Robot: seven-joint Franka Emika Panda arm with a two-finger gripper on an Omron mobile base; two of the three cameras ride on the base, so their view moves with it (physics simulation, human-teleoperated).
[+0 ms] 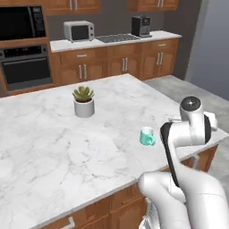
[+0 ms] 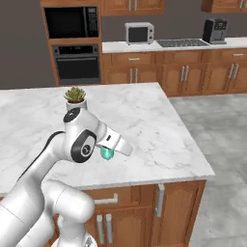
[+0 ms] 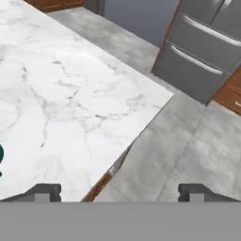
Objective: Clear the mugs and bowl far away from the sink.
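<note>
- Left base view: a small teal handled mug (image 1: 147, 136) stands upright on a wide white marble island counter (image 1: 53, 134), near the counter's front edge and close in front of the white robot arm (image 1: 190, 134).
- A white pot holding a spiky green plant (image 1: 83, 102) stands farther back on the marble, well apart from the teal mug, towards the wooden cabinets and the black wall oven (image 1: 26, 67).
- Right base view: the arm's wrist and gripper cross in front of the teal mug (image 2: 106, 153), so just a sliver of teal shows below the wrist.
- Hand view: the two-finger gripper (image 3: 120, 190) has its dark fingertips (image 3: 44, 191) set wide apart, with nothing between them. It looks past the counter's corner at grey floor tiles and a steel refrigerator (image 3: 207, 52).
- A teal edge of the mug (image 3: 1, 157) shows at the far left of the hand view, so the mug sits off to one side of the jaws, not lined up between them.
- My judgement: the mug is the next thing to clear, and the hand must swing towards it before any grasp.
</note>
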